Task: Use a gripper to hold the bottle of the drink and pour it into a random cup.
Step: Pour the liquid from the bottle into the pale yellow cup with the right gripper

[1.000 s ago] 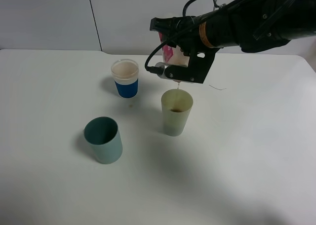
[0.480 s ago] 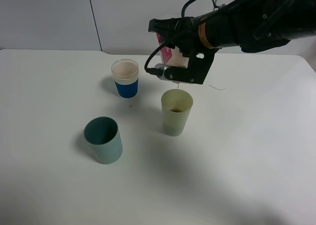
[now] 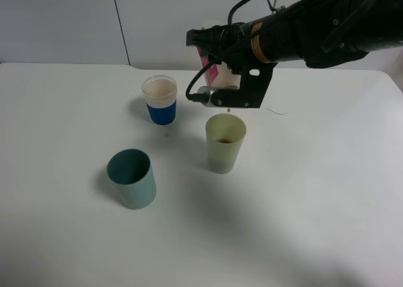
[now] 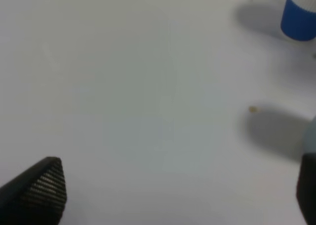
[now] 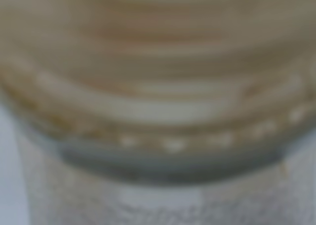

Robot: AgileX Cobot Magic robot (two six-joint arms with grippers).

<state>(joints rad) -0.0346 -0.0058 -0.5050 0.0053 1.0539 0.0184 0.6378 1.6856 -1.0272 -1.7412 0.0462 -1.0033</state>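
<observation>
Obscured: right claw (image 3: 220, 59), clenched on bottle (image 3: 227, 79), covers most of it; only whitish body and red label show. Right wrist view is all blurred bottle neck. Bottle hangs tipped just above cup (image 3: 225, 142), at its 12 o'clock, apart from the rim. Count: one bottle, three vessels: cup, paper cup (image 3: 160, 100) at its 10 o'clock, teal tumbler (image 3: 132, 179) at 8. Arm (image 3: 315, 32) reaches in from 2 o'clock. Left claw (image 4: 173, 193) spread wide, tips cut off by the frame.
</observation>
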